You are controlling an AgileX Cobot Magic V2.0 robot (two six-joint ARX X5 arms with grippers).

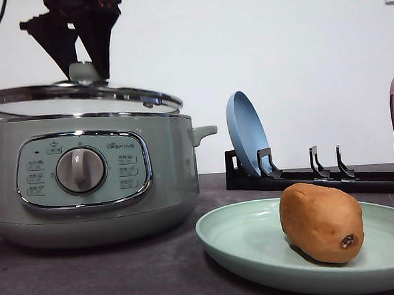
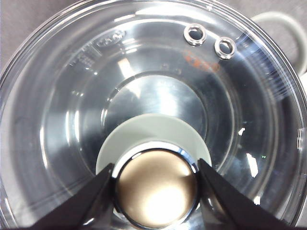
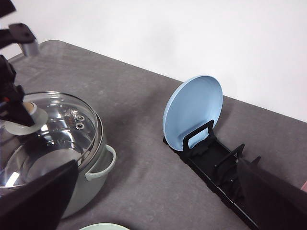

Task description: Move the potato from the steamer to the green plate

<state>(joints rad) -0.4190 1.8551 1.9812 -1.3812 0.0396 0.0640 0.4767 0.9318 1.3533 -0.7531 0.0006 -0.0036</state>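
Potato (image 1: 321,221), the egg-shaped orange-brown tuber with a small dark spot at its near end, lay on the wide pale sage-green plate (image 1: 243,241), which sat on the dark grey counter (image 1: 91,274) just beside the large round pale-green electric steamer (image 1: 172,182). By that layout the transfer itself looked done, and the remaining business seemed to be the round glass lid (image 2: 72,110).

The left hand (image 2: 156,184) was clenched on the lid's chrome-topped knob (image 2: 156,189), one black finger pressed to each side. In the front view the lid sat tilted over the pot, its chrome rim apart from the pot's rim on the side away from the plate; whether the other edge touched I could not tell.

The main risk was probably the grasp: the knob was smooth and rounded, and a heavy glass lid hanging tilted from it could have twisted or slipped between the fingers. If lowered off-centre, the lid rim might have caught on the pot rim and sat crooked, or clattered down when let go.

The right hand (image 3: 158,201) hung released, its dark fingers spread wide, above the counter between the steamer and the black dish rack (image 3: 216,163) holding the upright light-blue plate (image 3: 192,112). A careless sweep from there could have knocked that plate over.
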